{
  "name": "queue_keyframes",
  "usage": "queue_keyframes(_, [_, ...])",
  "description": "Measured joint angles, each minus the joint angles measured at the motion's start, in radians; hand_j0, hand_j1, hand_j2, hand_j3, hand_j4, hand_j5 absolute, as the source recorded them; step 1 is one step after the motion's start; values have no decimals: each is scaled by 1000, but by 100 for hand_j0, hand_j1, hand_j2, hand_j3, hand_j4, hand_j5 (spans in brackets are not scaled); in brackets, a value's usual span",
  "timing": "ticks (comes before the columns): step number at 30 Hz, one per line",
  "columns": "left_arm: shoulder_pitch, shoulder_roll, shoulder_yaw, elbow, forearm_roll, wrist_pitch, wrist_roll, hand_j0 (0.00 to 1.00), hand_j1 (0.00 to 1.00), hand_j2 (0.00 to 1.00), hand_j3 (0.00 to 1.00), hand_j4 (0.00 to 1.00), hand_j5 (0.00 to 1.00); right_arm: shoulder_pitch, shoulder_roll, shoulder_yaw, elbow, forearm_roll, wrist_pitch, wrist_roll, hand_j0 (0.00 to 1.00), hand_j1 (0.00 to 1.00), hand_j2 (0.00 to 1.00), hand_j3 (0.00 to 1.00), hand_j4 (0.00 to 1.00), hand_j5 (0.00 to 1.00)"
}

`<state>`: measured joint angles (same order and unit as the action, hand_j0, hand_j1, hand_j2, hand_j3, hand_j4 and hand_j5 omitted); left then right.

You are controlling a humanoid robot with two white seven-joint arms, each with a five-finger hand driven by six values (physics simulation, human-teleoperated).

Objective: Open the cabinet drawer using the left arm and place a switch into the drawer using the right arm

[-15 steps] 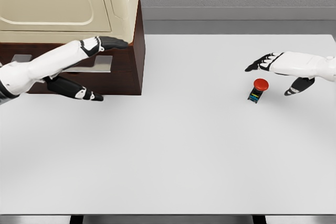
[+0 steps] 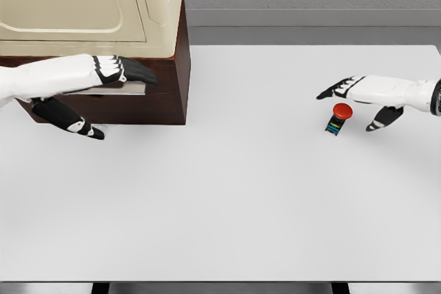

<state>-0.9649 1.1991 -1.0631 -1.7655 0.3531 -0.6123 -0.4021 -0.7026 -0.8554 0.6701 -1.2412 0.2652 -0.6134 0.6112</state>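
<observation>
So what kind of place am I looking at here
Most likely a simulated test bench, not a real room: a bare white table, a brown cabinet with a cream appliance on top, one red-button switch, and a plain grey wall behind.

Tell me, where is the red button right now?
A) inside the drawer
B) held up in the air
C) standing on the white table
C: the red button stands on the white table, just under the open right hand, which is not gripping it.
</observation>
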Motion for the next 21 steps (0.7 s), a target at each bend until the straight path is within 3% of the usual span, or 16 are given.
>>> queue_keyframes(6, [5,42,2,1,112,23,-89,100,100,100,100,100,100,-5,31,19,42,1,0,0,100,100,100,100,100,100])
queue_keyframes(12, [3,48,9,1,135,199,-67,100,100,100,100,100,100,-25,73,25,115,19,0,0,97,97,97,97,97,97])
queue_keyframes(21, [43,45,33,3,154,270,-55,100,100,100,100,100,100,-40,101,31,160,50,0,0,91,91,91,91,91,91])
